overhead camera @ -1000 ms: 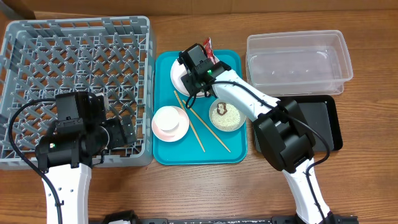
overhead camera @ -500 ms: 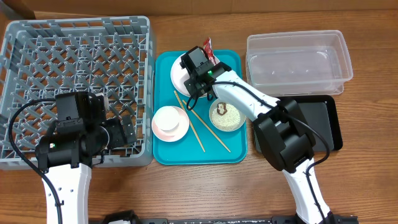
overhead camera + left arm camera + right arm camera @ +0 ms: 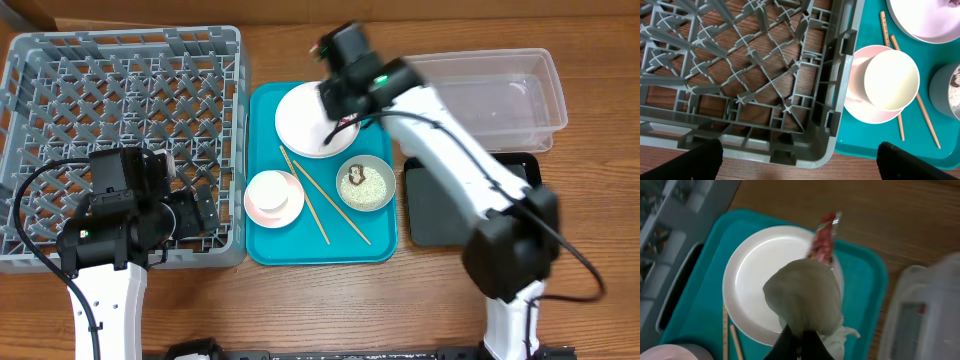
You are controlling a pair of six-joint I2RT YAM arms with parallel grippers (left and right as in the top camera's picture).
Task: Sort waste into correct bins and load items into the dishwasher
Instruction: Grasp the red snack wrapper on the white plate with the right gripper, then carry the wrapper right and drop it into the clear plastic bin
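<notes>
Crumpled white tissue hangs pinched in your right gripper (image 3: 799,338) over the white plate (image 3: 754,275); left gripper (image 3: 800,160) gapes. A thin pinch could drop it short of the clear tub (image 3: 500,105).

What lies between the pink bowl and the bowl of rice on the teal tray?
Two wooden chopsticks lie slantwise on the teal tray between the pink bowl and rice bowl, clearest in the overhead view.

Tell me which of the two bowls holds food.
The pale grey-green bowl: white rice grains and a small brown lump lie in it. The pinkish-white bowl holds only a small white cup.
</notes>
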